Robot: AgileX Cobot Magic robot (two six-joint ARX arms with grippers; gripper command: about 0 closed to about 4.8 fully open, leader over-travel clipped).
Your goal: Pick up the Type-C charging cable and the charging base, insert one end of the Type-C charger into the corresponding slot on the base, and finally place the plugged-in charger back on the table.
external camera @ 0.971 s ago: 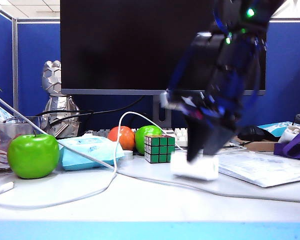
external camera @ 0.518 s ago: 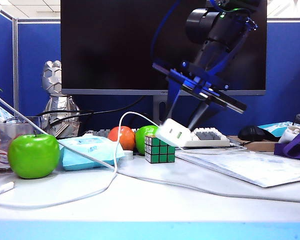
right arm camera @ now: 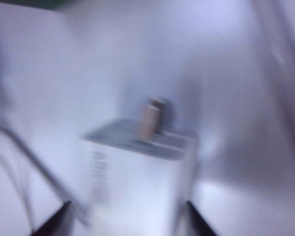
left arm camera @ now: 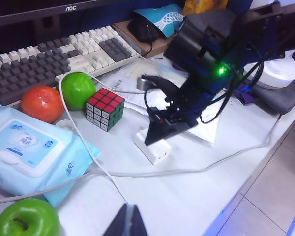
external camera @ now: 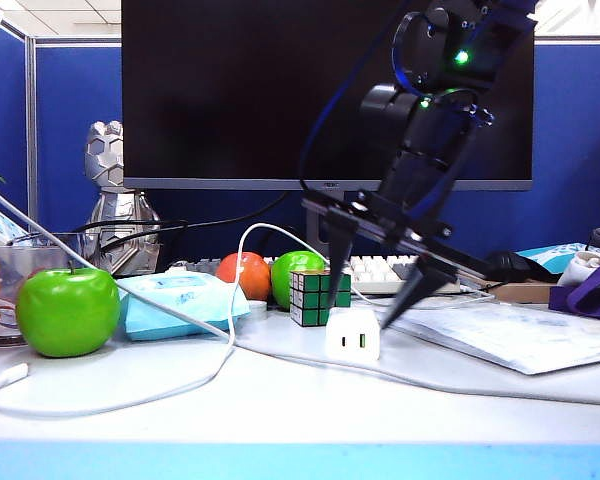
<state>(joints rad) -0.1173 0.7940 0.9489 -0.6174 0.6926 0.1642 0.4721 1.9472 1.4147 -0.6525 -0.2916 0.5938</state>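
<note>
White, small and rectangular, the plastic charging base lies on the wide white table with its light-blue front edge, just in front of a multicoloured Rubik's cube. Its front face shows two small slots in the exterior view. In the blurred right wrist view the charging base has its two short metal prongs pointing up.

Directly above it hangs the right gripper, black with two pointed fingers spread apart, one tip on each side of the block. No finger visibly presses on the block, and nothing is held. In the left wrist view the same gripper hangs over the block beside the cube.

At the edge of the left wrist view the left gripper appears, its two dark fingers pressed together with nothing between them, well apart from the base.

Thin, limp and white, the Type-C charging cable curls in a loose loop across the left part of the table, one plug end lying near the front edge. It passes beside a green apple and a light-blue packet of wipes. Behind the cube sit an orange fruit, a second green apple and a pale keyboard, below a large dark monitor.
</note>
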